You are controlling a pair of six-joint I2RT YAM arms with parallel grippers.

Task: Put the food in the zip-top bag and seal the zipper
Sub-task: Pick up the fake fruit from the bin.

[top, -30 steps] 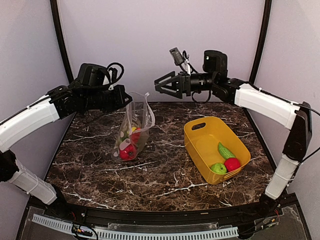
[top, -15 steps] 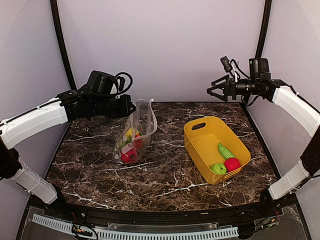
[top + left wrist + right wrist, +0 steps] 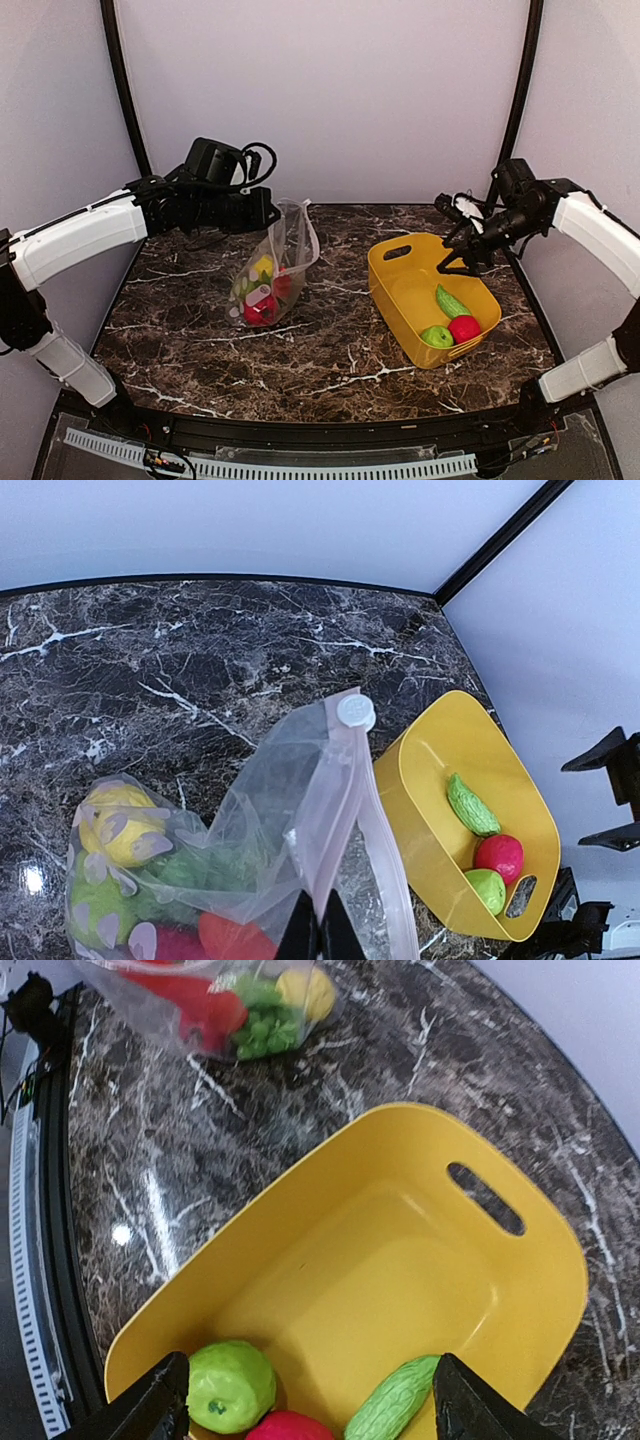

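Right gripper [image 3: 452, 238], jaws apart, hangs over the yellow plastic tub [image 3: 408, 290] holding three plastic toy food pieces [image 3: 463, 328]; descend squarely onto one. Left gripper [image 3: 268, 210], clamped on the clear spotted zip-top bag [image 3: 275, 262], should present its mouth upward.

The top camera is sitting high up behind the two arms. It is looking down and forward at the whole table [image 3: 330, 340]. The left arm [image 3: 80, 235] is showing on its left side and the right arm [image 3: 590, 220] on its right. The left wrist camera is looking down from close at the zip-top bag [image 3: 290, 810], with the yellow tub [image 3: 430, 780] farther off to the right. The right wrist camera is looking down into that tub from close by, and the bag is peeking in at the top edge. All three views are sharing the bag, the tub and the table.
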